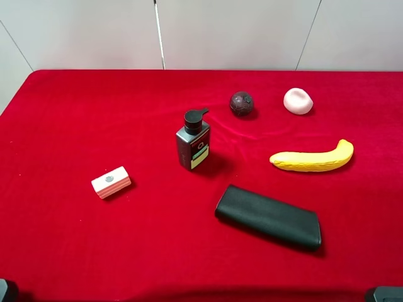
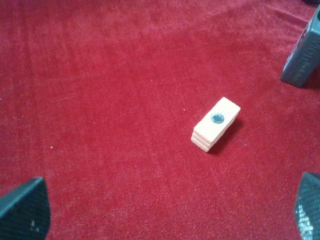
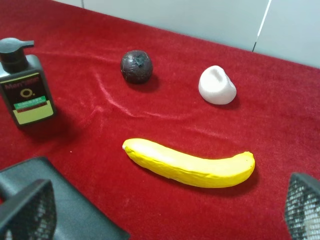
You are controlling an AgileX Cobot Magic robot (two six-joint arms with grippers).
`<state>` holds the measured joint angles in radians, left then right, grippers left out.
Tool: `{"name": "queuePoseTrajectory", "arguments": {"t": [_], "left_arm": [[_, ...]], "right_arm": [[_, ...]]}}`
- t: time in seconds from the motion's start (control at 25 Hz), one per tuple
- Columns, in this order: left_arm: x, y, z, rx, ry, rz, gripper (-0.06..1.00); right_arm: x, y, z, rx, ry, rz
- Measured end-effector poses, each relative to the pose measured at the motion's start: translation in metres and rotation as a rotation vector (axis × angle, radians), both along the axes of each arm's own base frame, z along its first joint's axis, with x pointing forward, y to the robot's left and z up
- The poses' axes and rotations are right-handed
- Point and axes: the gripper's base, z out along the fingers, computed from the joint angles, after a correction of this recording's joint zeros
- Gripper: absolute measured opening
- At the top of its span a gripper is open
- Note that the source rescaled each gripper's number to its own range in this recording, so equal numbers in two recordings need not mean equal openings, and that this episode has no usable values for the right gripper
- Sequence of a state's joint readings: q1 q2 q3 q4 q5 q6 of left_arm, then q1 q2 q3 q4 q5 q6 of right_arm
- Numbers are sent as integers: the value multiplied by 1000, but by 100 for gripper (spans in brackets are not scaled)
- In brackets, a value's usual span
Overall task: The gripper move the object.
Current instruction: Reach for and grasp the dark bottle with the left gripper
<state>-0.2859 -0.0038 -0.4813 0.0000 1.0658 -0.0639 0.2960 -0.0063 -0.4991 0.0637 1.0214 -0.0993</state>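
Observation:
The dark grey pump bottle (image 1: 192, 146) stands upright near the middle of the red cloth, with a black pump head and a red, white and yellow-green label. It also shows in the right wrist view (image 3: 26, 85), and its edge shows in the left wrist view (image 2: 304, 55). My left gripper (image 2: 167, 212) is open and empty, raised at the near left, well short of the bottle. My right gripper (image 3: 165, 210) is open and empty at the near right, also far from it. In the exterior high view only dark bits of the arms show, at the bottom corners.
A pink-and-white block (image 1: 111, 182) lies left of the bottle, in front of the left gripper (image 2: 216, 124). A flat black case (image 1: 269, 217) lies front right. A yellow banana (image 1: 313, 158), a dark ball (image 1: 240, 104) and a white lump (image 1: 297, 100) lie to the right and behind.

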Motion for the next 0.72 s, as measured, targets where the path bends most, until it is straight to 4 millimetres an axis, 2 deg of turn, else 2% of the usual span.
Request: {"name": "queuePoseTrajectory", "arguments": {"t": [0.72], "left_arm": [[0,0,0,0,0,0,97]], "right_arm": [[0,0,0,0,-1,0]]}}
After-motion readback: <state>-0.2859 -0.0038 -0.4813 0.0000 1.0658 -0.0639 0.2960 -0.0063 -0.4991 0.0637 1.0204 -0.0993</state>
